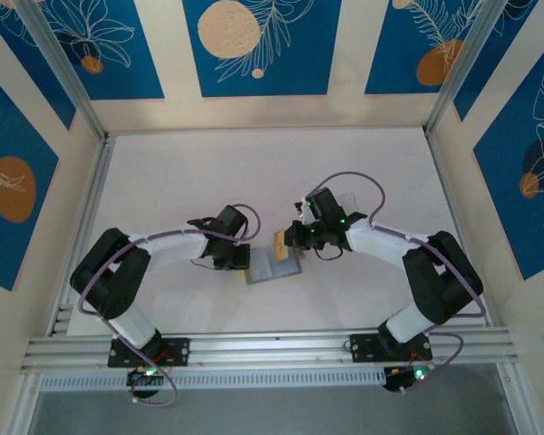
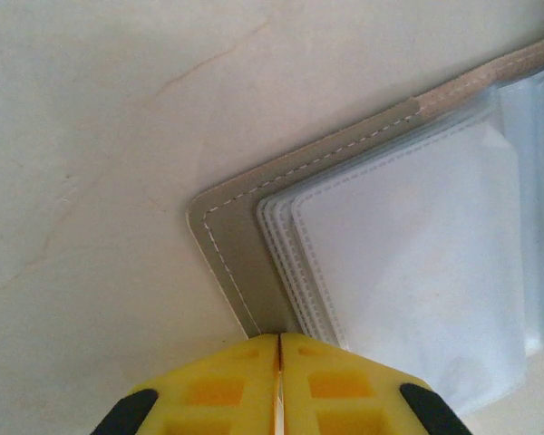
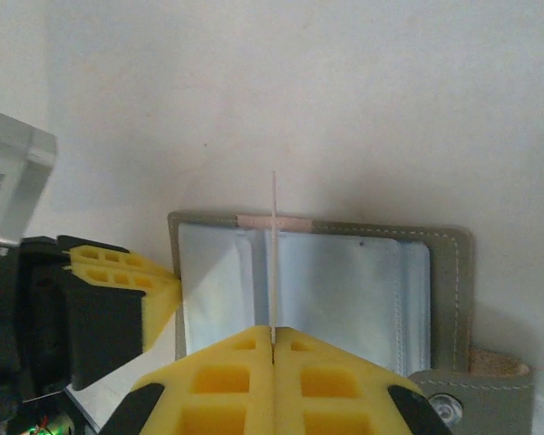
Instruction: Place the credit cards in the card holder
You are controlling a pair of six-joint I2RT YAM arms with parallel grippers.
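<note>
The card holder (image 1: 270,268) lies open and flat on the table between the arms, its grey stitched cover (image 3: 442,290) framing clear bluish sleeves. My right gripper (image 3: 273,333) is shut on one credit card (image 3: 273,245), held upright and seen edge-on above the holder's middle fold. From above, that card (image 1: 279,243) looks tan, in front of the right gripper (image 1: 292,240). My left gripper (image 2: 279,340) is shut, its tips resting on the holder's left edge (image 2: 240,263). The left gripper (image 3: 170,283) touches that edge.
The holder's snap tab (image 3: 476,391) sticks out at its right side. A metal rail (image 1: 272,346) runs along the near table edge, by both arm bases. Patterned walls enclose the pale table (image 1: 254,172), which is bare behind the grippers but for a faint, clear rectangular thing near the right one.
</note>
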